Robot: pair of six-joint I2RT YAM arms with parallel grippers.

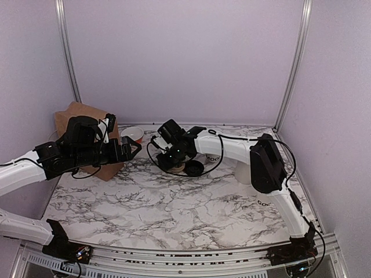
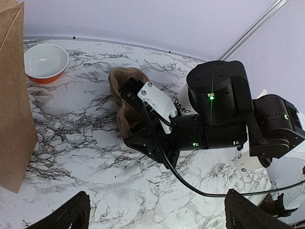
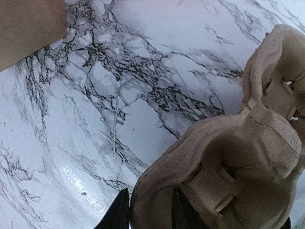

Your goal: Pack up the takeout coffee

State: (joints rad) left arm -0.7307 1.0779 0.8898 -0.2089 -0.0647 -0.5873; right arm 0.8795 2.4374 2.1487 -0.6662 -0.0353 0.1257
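A white paper cup [image 1: 214,157] with dark lettering, the takeout coffee as far as I can tell, stands mostly hidden behind my right arm; it also shows in the left wrist view [image 2: 183,102]. A round black lid [image 1: 195,168] lies beside it, and I cannot tell whether it sits on the cup. My right gripper [image 3: 147,211] is part open astride the rim of a brown pulp cup carrier [image 3: 228,162], one finger outside the wall and one inside a pocket. My left gripper [image 2: 157,215] hangs open above bare marble, left of the carrier [image 2: 125,88].
A brown paper bag [image 1: 74,114] stands at the back left, close to my left arm. An orange bowl with a white inside [image 1: 132,134] sits behind the carrier. More white cups [image 1: 262,202] stand by my right arm. Purple walls close the back and sides.
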